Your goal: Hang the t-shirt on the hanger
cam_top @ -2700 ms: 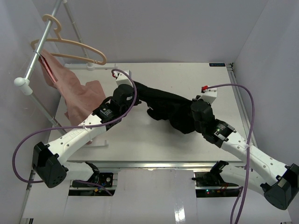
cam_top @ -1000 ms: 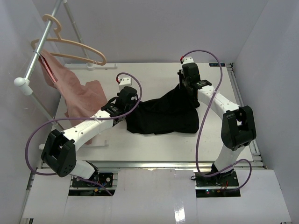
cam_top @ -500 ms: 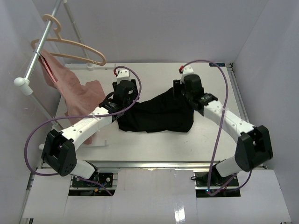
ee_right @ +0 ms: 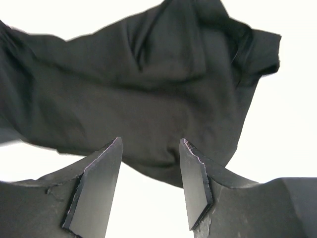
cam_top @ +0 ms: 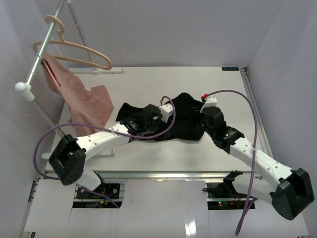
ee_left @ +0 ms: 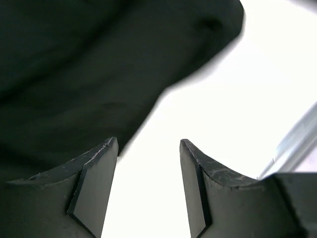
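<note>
White desk carries a crumpled black fabric t-shirt at its middle. The left gripper and right gripper hover over it, jaws released and empty. The light tan wooden hanger hangs on a grey metal rail, well apart.

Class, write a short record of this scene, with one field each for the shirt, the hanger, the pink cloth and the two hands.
Shirt: black, crumpled on the table, not on the hanger
Hanger: wooden, bare, hooked on the rail at far left
Pink cloth: drapes from the rail onto the table
Left hand: open, empty, at the shirt's edge
Right hand: open, empty, over the shirt
</note>
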